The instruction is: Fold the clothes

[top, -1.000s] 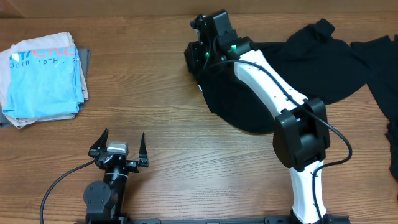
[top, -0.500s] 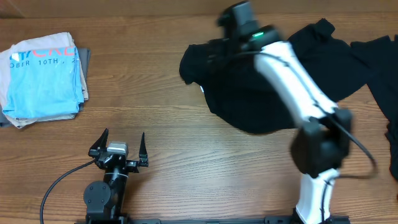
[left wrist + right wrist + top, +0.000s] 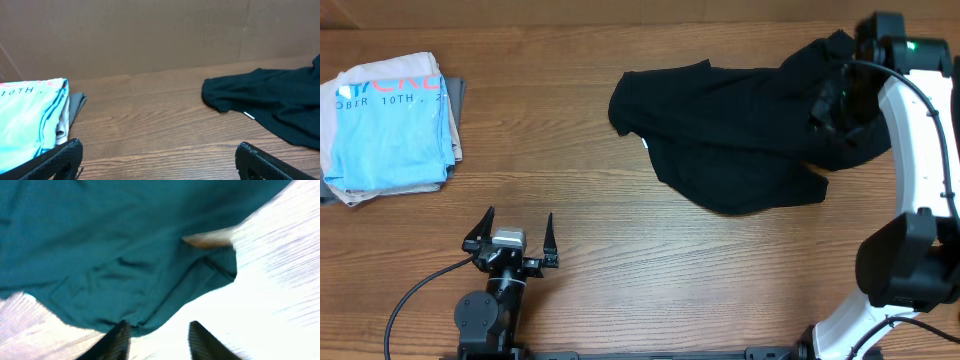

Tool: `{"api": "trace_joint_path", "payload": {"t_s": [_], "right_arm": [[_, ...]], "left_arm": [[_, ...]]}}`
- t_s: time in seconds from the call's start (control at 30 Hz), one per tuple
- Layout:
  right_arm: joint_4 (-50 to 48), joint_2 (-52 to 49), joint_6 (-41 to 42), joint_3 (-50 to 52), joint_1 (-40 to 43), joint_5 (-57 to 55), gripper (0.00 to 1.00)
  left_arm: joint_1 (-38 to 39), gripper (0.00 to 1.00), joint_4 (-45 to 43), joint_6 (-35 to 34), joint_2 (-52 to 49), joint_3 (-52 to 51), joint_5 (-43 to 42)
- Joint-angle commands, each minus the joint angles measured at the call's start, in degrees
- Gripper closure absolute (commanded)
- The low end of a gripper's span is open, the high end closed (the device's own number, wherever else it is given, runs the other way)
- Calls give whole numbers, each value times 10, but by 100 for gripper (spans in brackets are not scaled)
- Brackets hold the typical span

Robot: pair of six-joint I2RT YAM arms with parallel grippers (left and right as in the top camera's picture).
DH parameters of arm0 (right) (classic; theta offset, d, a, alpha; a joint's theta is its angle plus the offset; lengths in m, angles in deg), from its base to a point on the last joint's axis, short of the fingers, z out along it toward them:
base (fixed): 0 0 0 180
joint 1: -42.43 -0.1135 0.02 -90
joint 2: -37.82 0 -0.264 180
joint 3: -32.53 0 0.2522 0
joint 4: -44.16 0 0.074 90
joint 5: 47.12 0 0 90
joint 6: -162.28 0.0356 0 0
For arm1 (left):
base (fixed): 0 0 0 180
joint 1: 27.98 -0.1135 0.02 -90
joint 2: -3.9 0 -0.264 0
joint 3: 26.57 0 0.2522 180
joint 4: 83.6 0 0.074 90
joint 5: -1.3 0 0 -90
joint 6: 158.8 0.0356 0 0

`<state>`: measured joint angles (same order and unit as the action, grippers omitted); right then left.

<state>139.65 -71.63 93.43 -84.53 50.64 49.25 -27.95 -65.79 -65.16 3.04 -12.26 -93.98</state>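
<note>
Bare wood of the table (image 3: 550, 150) runs between the folded stack (image 3: 390, 125) at the left edge and the black T-shirt (image 3: 730, 140) sprawled toward the far right corner. The right arm (image 3: 920, 150) rises over the T-shirt's right end, blocking that side.

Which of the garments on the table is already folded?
The light-blue lettered T-shirt at the far left: it sits in a neat stack, while the black T-shirt lies spread and crumpled.

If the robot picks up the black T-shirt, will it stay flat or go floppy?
Probably floppy: the black T-shirt lies crumpled in soft folds. It likely won't roll or tip, since it sprawls low on the table.
</note>
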Motion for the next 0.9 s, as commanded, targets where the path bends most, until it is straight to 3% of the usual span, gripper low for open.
{"api": "trace_joint_path", "payload": {"t_s": [0.0, 0.43, 0.87], "right_arm": [[-28, -6, 14, 70, 16, 40, 49], [-217, -6, 108, 276, 17, 4, 49], [-266, -6, 134, 320, 17, -14, 48]], "left_arm": [[4, 0, 0, 15, 6, -3, 6], [4, 0, 0, 15, 6, -3, 6], [4, 0, 0, 15, 6, -3, 6]]}}
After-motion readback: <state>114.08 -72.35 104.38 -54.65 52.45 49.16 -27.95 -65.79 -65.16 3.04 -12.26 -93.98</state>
